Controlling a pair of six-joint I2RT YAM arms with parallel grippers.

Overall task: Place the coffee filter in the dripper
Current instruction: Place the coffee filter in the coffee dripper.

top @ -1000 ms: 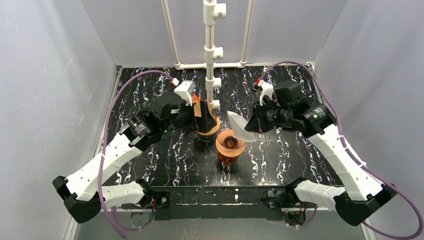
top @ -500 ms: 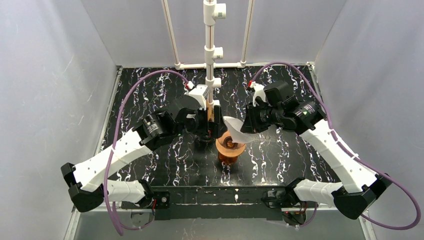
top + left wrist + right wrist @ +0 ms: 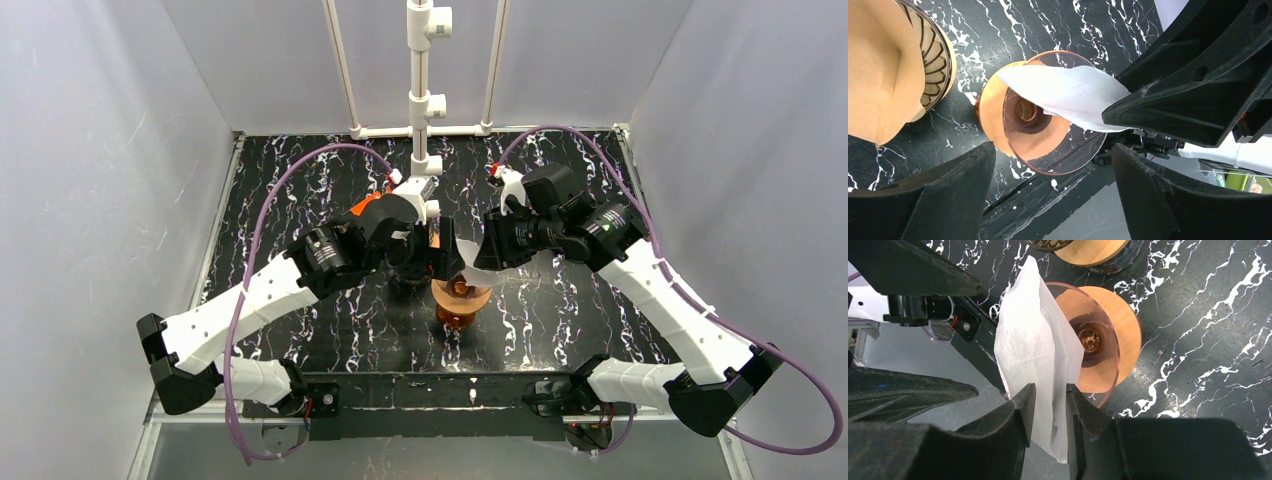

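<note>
Filter (image 3: pixel 1063 95) hangs above dripper (image 3: pixel 1038 145); right pincer (image 3: pixel 1050 386) parted around it, left pincer (image 3: pixel 1050 148) wide, empty.

On the table (image 3: pixel 300 200), the dripper (image 3: pixel 461 298) stands near the middle with the filter holder (image 3: pixel 940 55) just behind and left of it, and the coffee filter (image 3: pixel 1023 345) hangs above its right rim, between the right gripper's (image 3: pixel 1050 390) fingers

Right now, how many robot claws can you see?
2. The left gripper hangs open by the dripper; the right gripper, jaws apart, straddles the white filter. None look hidden.
</note>
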